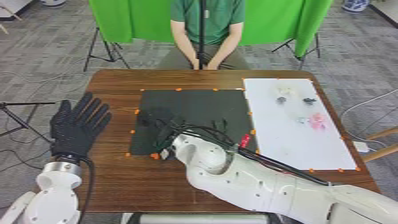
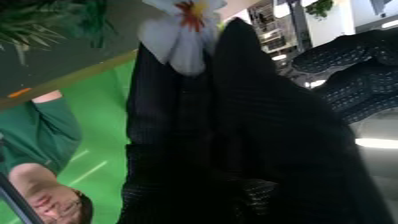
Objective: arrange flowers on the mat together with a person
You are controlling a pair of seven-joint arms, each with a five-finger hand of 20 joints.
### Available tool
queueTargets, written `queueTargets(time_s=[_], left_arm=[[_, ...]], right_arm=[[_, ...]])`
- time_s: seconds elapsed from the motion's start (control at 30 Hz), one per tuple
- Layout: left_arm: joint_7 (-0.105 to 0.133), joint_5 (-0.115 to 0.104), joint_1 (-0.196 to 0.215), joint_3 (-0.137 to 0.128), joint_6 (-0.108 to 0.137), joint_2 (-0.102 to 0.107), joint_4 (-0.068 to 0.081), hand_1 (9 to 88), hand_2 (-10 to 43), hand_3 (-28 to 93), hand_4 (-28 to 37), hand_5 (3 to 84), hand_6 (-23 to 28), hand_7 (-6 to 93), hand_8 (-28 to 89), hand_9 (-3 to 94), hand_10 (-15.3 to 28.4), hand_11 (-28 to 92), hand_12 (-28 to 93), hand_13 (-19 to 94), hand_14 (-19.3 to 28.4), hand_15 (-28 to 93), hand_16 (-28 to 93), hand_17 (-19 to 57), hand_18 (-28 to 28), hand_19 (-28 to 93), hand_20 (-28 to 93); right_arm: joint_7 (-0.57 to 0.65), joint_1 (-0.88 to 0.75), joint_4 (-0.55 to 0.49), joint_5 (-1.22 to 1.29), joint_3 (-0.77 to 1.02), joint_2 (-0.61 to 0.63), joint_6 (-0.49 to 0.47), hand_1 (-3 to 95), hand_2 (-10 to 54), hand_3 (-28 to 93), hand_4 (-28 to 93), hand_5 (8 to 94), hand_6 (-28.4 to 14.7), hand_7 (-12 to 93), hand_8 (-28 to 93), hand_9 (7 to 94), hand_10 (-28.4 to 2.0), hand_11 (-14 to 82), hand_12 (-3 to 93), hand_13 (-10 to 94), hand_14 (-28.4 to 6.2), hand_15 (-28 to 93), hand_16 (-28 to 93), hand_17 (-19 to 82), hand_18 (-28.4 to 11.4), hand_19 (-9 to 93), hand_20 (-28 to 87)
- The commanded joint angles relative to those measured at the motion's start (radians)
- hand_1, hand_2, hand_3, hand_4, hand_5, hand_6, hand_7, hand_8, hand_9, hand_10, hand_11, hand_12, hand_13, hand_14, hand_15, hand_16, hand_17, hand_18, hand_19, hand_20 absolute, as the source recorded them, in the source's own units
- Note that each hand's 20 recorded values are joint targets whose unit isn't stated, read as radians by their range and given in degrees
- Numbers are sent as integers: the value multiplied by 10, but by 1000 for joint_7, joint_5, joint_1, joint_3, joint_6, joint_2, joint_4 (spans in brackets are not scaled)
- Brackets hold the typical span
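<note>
Nearest, the right hand point(image 2: 258, 115) pinches 1 white flower point(image 2: 185, 52) between its fingertips over the dark mat point(image 1: 195, 102), while the left hand point(image 1: 70, 127) hovers with its fingers spread, off the mat's left side. Placing that flower looks like the step in hand, and the next move calls for settling it by the greenery point(image 2: 53, 25) before easing the fingers apart. Farther off, 1 pink flower point(image 1: 317, 121) lies on the white sheet point(image 1: 280, 145).
</note>
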Motion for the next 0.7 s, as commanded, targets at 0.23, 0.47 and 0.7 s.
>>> queueTargets(time_s=[0.23, 0.47, 0.7], left_arm=[[16, -8, 41, -19, -4, -15, -4, 269, 110, 677, -283, 400, 72, 111, -90, 328, 129, 154, 77, 241, 138, 242, -54, -47, 131, 274, 130], [11, -9, 32, -10, -9, -12, 0, 267, 112, 678, -283, 401, 72, 113, -91, 328, 129, 155, 78, 241, 138, 242, -55, -48, 132, 275, 129], [16, -11, 41, -14, -8, -17, -4, 267, 112, 680, -283, 401, 73, 112, -91, 328, 129, 156, 78, 240, 141, 244, -54, -48, 132, 274, 129]], right_arm=[[38, -50, -43, -104, 66, 9, -71, 530, -95, 752, -283, 500, 8, 419, -207, 543, -121, 249, 202, 522, -80, 363, 195, 382, -109, 479, 309], [122, -35, -31, -143, 35, 9, -67, 559, -95, 705, -283, 489, 7, 398, -199, 526, -122, 234, 199, 491, -92, 372, 177, 357, -115, 505, 258], [164, -17, -14, -179, 7, 9, -21, 888, -95, -65, -49, 551, 12, 557, 24, 547, -120, 255, 226, 494, -90, 359, 195, 347, -113, 516, 252]])
